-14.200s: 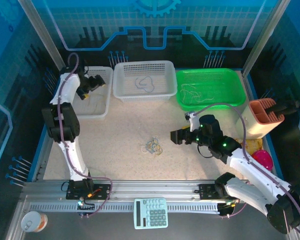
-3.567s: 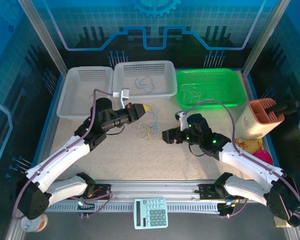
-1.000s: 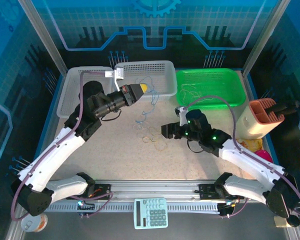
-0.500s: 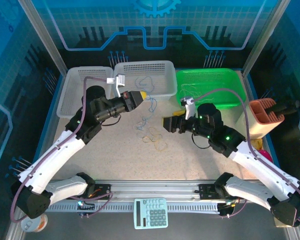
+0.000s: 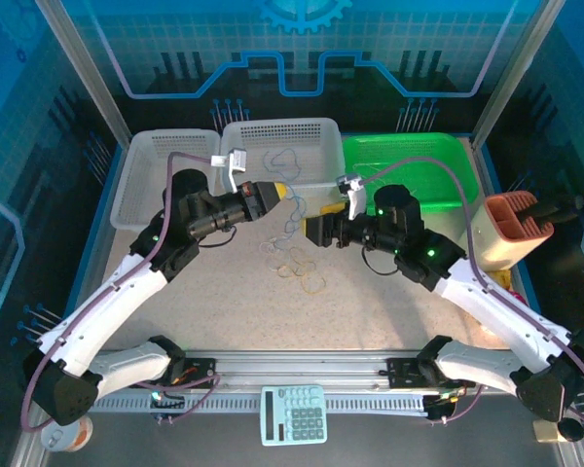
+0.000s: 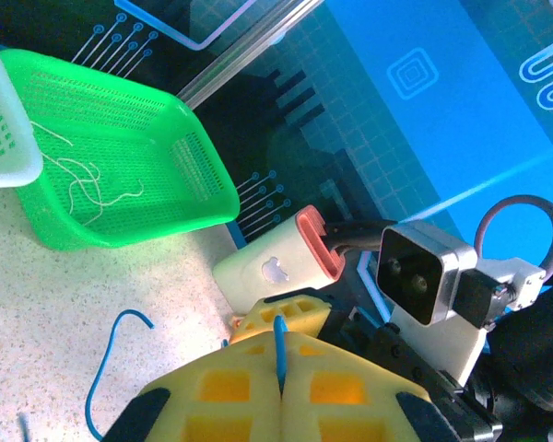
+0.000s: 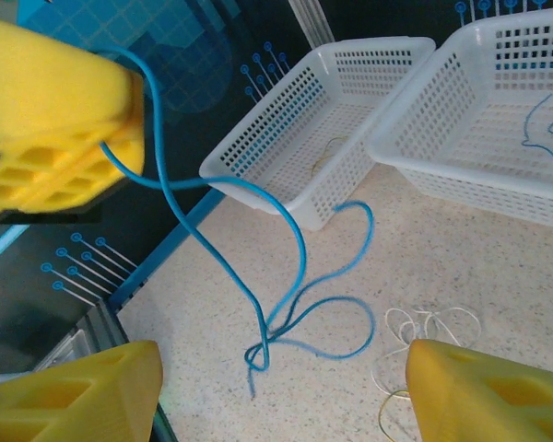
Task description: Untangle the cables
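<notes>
My left gripper (image 5: 282, 191) is shut on a blue cable (image 5: 294, 210), which hangs from its yellow fingers in loops above the table. In the left wrist view the blue cable (image 6: 279, 339) sticks out between the closed pads of the left gripper (image 6: 279, 359). My right gripper (image 5: 316, 231) stands open just right of the hanging cable. In the right wrist view the blue cable (image 7: 295, 276) dangles with a small knot low between the spread fingers of the right gripper (image 7: 281, 361), touching neither. Pale white and yellow-tan cables (image 5: 300, 265) lie looped on the table below.
Along the back stand a white basket (image 5: 146, 175), a second white basket (image 5: 273, 126) holding a blue cable, and a green basket (image 5: 409, 139) holding white cables. An orange and white holder (image 5: 511, 229) is at the right. A calculator (image 5: 294, 413) lies on the front rail.
My right gripper has moved left and away from me, up to the hanging blue cable. My left gripper has closed on the cable and moved up and to the right.
</notes>
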Controlling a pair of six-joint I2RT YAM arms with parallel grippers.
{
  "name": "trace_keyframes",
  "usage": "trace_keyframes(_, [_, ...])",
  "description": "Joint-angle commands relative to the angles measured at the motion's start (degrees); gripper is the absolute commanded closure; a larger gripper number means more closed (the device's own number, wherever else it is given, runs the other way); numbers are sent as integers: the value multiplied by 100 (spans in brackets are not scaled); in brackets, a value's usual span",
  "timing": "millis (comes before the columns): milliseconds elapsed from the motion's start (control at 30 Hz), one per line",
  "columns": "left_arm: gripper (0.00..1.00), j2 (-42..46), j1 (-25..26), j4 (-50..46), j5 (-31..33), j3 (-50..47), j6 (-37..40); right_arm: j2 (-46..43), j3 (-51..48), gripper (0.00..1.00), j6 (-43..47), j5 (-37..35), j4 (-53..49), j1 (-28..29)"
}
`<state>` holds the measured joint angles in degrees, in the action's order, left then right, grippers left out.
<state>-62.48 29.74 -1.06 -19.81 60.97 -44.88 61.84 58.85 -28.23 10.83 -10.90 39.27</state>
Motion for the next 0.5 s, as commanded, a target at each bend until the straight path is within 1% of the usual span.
trace_keyframes(0, [100, 99, -35, 137, -163, -101, -7, 105, 201, 31, -11, 245, 289, -6])
trace_keyframes(133, [100, 89, -21, 184, -155, -111, -37, 223, 151, 35, -98, 377, 425, -4])
trace_keyframes(167, [100, 90, -21, 193, -139, -112, -45, 250, 125, 34, -117, 406, 440, 0])
trace_keyframes(300, [100, 118, -21, 292, -19, -120, -107, 275, -116, 26, -224, 394, 617, 13])
trace_keyframes(467, [100, 103, -21, 461, 29, -112, -243, 382, -391, 25, -401, 332, 973, 50])
